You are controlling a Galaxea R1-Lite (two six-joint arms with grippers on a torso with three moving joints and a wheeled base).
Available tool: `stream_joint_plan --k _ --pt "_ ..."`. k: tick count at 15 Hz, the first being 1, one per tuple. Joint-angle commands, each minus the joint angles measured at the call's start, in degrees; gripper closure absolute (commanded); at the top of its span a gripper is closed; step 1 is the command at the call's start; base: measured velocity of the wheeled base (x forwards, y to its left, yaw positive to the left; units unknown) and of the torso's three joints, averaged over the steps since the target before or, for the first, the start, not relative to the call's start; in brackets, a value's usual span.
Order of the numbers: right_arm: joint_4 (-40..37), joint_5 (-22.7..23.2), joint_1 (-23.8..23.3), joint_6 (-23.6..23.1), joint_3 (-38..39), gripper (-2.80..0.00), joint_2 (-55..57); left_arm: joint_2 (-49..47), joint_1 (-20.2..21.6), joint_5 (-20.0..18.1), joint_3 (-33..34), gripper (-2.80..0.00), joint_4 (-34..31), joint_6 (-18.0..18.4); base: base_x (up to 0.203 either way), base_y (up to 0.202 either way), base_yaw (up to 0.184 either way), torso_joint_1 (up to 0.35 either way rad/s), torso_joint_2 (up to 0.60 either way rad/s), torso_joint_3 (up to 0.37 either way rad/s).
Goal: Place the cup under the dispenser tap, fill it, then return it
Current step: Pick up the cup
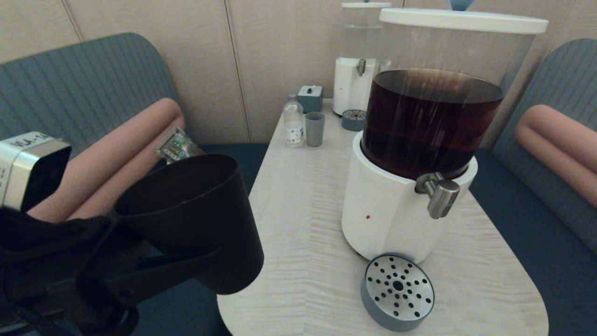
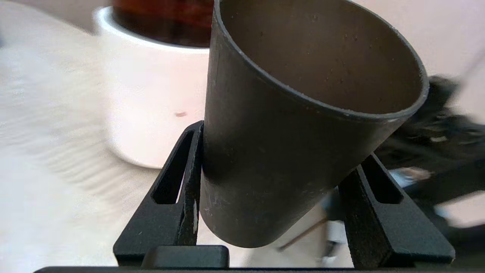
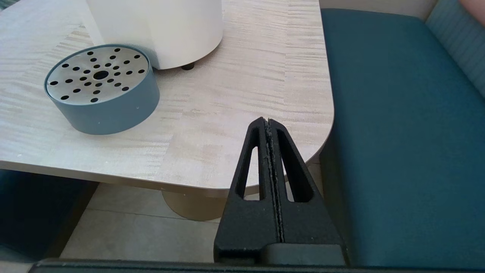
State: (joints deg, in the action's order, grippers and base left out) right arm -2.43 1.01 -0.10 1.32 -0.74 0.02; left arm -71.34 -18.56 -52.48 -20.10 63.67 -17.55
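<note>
- Nearest the robot, off the table's near-left corner, the left gripper [image 1: 154, 261] held the cup [image 1: 196, 219] in the air, its black fingers [image 2: 182, 182] pinching the lower wall from both sides. The grip sat low, probably to leave the mouth clear for the tap.
- That cup, a matte black-brown tapered tumbler without a handle, was tilted with its open mouth leaning toward the robot's left; its inside looked dotted with small drops but otherwise empty (so filling was, I judged, not yet begun).
- Just off the table's near-right edge, the right gripper [image 3: 269, 125] hung idle over the floor beside the blue bench seat, its two fingers pressed flat together on nothing.
- On the pale wood-grain table [image 1: 303, 261], a round blue-grey drip tray [image 1: 397, 292] with a perforated steel top lay against the foot of the dispenser, seemingly where the cup should stand.
- Above the tray, the dispenser tap [image 1: 440, 198], a short chunky brushed-steel cylinder, jutted from the white base [image 1: 387, 219] under the clear tank of dark brown liquid.
- Farther back stood a paler grey-blue tumbler [image 1: 315, 129], a small clear bottle [image 1: 294, 122] and a smaller clear-liquid dispenser [image 1: 357, 70].
</note>
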Motion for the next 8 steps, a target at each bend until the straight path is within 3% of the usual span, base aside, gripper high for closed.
stream_joint_plan --k 1,4,8 --pt "-0.04 -0.04 0.01 0.0 -0.05 0.0 0.06 2.33 -1.11 -0.1 3.24 0.0 0.62 0.06 0.0 0.0 0.0 0.0 0.0 0.0" --pt "-0.04 -0.01 0.01 0.0 0.03 0.0 0.06 -0.42 -1.51 0.0 6.41 0.0 2.91 1.09 0.0 0.0 0.0 0.0 0.0 0.0" --pt "-0.04 0.04 0.01 0.0 -0.05 0.0 0.06 -10.2 -1.76 -1.98 5.39 0.0 7.02 2.46 0.0 0.0 0.0 0.0 0.0 0.0"
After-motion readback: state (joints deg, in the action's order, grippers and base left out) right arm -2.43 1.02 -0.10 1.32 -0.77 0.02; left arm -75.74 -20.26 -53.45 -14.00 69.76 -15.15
